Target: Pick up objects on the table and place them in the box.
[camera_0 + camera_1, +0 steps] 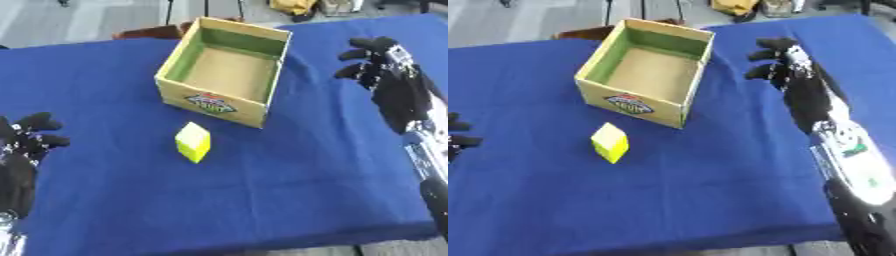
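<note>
Blue cloth covered the table (289, 200); the open cardboard box (224, 70) looked empty. Your small yellow block (193, 142) appeared light and rigid, best pinched across its flat sides. Right hand (385, 70) hovered with fingers open, holding nothing; left hand (22, 145) likewise.

I note blue cloth (289, 190) covering table; beyond cloth's far edge, brown chair back (147, 33) and yellow bag (293, 6).

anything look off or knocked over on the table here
Nothing stands out. The open cardboard box sits upright on the blue tablecloth, turned askew to the table edges, and looks empty. The small yellow block lies just in front of it, apart from it. No spill or damage shows.
</note>
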{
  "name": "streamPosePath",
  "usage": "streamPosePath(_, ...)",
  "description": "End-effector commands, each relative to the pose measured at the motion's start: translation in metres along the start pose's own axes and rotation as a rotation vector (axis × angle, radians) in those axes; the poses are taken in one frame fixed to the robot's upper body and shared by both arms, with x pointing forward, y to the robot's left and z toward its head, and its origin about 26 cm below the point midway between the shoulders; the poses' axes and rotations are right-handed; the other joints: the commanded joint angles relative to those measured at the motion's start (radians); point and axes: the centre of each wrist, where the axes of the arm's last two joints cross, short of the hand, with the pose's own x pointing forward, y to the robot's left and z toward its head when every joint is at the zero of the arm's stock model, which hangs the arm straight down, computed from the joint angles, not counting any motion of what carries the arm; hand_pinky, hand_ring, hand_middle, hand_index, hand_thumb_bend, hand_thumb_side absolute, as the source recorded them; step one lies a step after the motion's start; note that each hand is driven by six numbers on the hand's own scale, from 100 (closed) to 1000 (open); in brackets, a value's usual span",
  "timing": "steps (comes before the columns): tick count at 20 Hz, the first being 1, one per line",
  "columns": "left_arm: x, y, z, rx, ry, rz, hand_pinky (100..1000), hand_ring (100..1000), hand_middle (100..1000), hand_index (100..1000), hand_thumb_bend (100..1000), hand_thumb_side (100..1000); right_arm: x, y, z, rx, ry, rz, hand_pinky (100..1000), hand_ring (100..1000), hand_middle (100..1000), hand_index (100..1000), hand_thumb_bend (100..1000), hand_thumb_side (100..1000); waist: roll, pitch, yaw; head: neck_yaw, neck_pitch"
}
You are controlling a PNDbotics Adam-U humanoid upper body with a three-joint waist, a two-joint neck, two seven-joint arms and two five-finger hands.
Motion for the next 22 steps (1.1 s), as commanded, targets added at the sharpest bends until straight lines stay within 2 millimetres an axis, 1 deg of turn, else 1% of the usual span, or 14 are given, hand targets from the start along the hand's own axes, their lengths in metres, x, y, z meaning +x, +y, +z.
streamPosePath(1, 0.006, 0.006, -0.002, -0.002, -0.017, -0.025, 725, 528, 598, 751, 626, 901, 0.006, -0.004, -0.001, -0.002, -0.017, 0.013, 825, 622, 690, 858, 100, 897, -0.001, -0.013, -0.001, 0.006, 0.01)
streamPosePath(8, 0.009, 0.009, -0.004, -0.015, -0.021, -0.05, 728, 531, 603, 754, 632, 882, 0.006, -0.004, -0.001, -0.002, -0.015, 0.011, 825, 622, 689, 858, 100, 896, 0.001, -0.015, -0.002, 0.004, 0.007)
streamPosePath(12, 0.015, 0.013, -0.007, -0.035, -0.03, -0.096, 732, 535, 610, 762, 645, 850, 0.005, -0.005, -0.001, -0.001, -0.012, 0.013, 825, 622, 689, 858, 100, 897, 0.002, -0.016, -0.002, 0.003, 0.007)
streamPosePath(14, 0.02, 0.017, -0.01, -0.051, -0.042, -0.145, 738, 542, 618, 768, 651, 819, 0.005, -0.005, -0.001, 0.0, -0.012, 0.013, 825, 622, 689, 858, 100, 896, 0.002, -0.017, -0.003, 0.001, 0.007)
streamPosePath(16, 0.027, 0.02, -0.015, -0.077, -0.055, -0.217, 738, 550, 626, 776, 671, 758, 0.005, -0.005, -0.001, 0.0, -0.011, 0.013, 825, 622, 689, 858, 100, 896, 0.003, -0.018, -0.003, -0.002, 0.007)
streamPosePath(17, 0.031, 0.021, -0.017, -0.096, -0.061, -0.26, 740, 556, 634, 782, 692, 708, 0.005, -0.005, -0.001, 0.0, -0.01, 0.013, 825, 622, 689, 858, 100, 897, 0.003, -0.019, -0.004, -0.003, 0.007)
streamPosePath(18, 0.036, 0.022, -0.02, -0.12, -0.068, -0.308, 740, 559, 637, 786, 698, 683, 0.004, -0.005, 0.0, 0.001, -0.009, 0.013, 825, 622, 689, 858, 100, 896, 0.003, -0.02, -0.005, -0.003, 0.007)
streamPosePath(19, 0.041, 0.023, -0.024, -0.146, -0.075, -0.356, 742, 567, 648, 794, 709, 637, 0.004, -0.005, 0.0, 0.001, -0.008, 0.013, 825, 622, 689, 858, 100, 896, 0.003, -0.021, -0.006, -0.004, 0.007)
streamPosePath(22, 0.059, 0.023, -0.038, -0.265, -0.096, -0.536, 742, 585, 668, 805, 715, 581, 0.004, -0.004, 0.0, 0.004, -0.007, 0.011, 825, 622, 689, 858, 100, 895, 0.003, -0.026, -0.01, -0.007, 0.009)
